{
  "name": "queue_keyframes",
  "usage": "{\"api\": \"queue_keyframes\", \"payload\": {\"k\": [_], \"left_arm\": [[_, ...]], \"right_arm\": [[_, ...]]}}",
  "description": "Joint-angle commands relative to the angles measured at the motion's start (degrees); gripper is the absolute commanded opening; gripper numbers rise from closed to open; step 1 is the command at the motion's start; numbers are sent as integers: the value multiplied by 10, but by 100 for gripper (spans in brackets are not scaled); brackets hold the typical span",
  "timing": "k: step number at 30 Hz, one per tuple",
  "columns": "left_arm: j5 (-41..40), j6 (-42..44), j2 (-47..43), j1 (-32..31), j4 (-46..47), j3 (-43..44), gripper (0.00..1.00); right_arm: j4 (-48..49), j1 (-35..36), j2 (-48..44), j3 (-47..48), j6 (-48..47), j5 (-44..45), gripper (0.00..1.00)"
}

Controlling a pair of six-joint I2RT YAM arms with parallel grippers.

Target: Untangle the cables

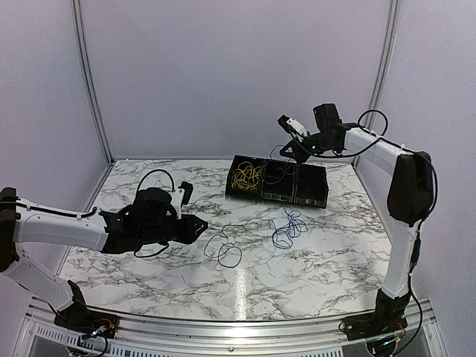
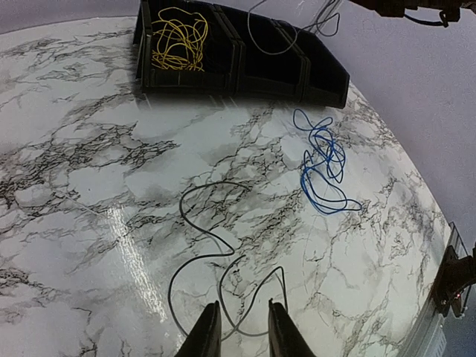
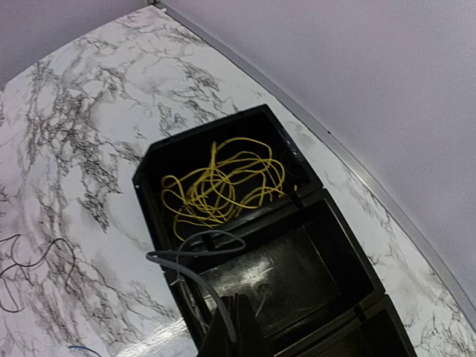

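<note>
My right claw (image 3: 232, 331), clamped on a thin dark wire (image 3: 151, 257), holds it over the black plastic tray's (image 3: 297, 268) middle bin, apart from the tangled yellow wire (image 3: 216, 190) alongside.

Bare counter (image 1: 141, 275) lies open on the near and left sides. Just ahead of the left tool (image 2: 243, 306) the black cable (image 2: 183, 204) sprawls in loose loops. The blue cable (image 2: 327, 152) lies apart to its right, with a clear lane between them. At the far edge the tray (image 2: 193, 80) walls block low passes. A grey wire (image 3: 160, 256) hangs into the tray from the pinched right tool (image 3: 233, 316).
</note>
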Motion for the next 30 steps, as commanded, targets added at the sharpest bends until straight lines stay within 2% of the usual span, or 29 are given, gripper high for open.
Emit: {"api": "queue_keyframes", "payload": {"k": [1, 14, 20, 30], "left_arm": [[-36, -7, -29, -2, -10, -16, 25], [-48, -27, -48, -4, -36, -24, 28], [-63, -33, -63, -5, -68, -24, 29], [-76, -39, -75, -8, -73, -26, 30]], "right_arm": [[19, -24, 42, 47, -22, 51, 0], [50, 13, 151, 107, -34, 126, 0], [64, 32, 179, 119, -34, 147, 0], [66, 17, 188, 95, -52, 183, 1]]}}
